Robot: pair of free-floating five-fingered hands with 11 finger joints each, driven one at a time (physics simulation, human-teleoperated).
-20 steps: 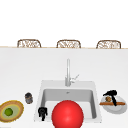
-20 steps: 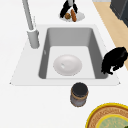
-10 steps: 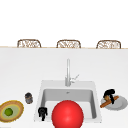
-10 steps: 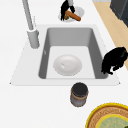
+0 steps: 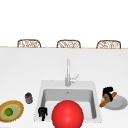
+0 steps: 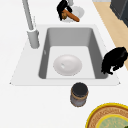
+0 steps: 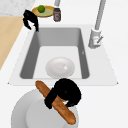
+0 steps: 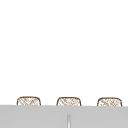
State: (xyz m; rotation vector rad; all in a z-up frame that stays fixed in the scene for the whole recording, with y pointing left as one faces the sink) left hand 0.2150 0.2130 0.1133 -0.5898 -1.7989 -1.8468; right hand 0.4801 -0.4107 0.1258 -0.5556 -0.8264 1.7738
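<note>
My right hand [image 5: 108,91] is shut on a brown baguette [image 5: 107,99], which it holds tilted just over a grey plate [image 5: 119,103] to the right of the sink. From the right side, the right hand [image 7: 67,93] has its fingers curled round the middle of the baguette [image 7: 65,112], above the plate [image 7: 30,112]. In the left side view the same hand [image 6: 62,8] and baguette [image 6: 72,16] sit at the far end. My left hand [image 5: 42,112] hangs at the sink's front left corner, fingers relaxed and pointing down, holding nothing. It also appears as the left hand [image 6: 114,60] and the left hand [image 7: 31,18].
The sink [image 5: 45,86] holds a white bowl [image 6: 67,65] and has a faucet [image 5: 67,72] behind it. A dark jar [image 5: 28,97] and a woven plate [image 5: 17,106] with a lime [image 5: 9,112] stand on the left. A big red ball [image 5: 67,115] shows in front.
The right hand has shifted the baguette slightly toward the sink, and the baguette now tilts more steeply. The left hand has stayed put.
</note>
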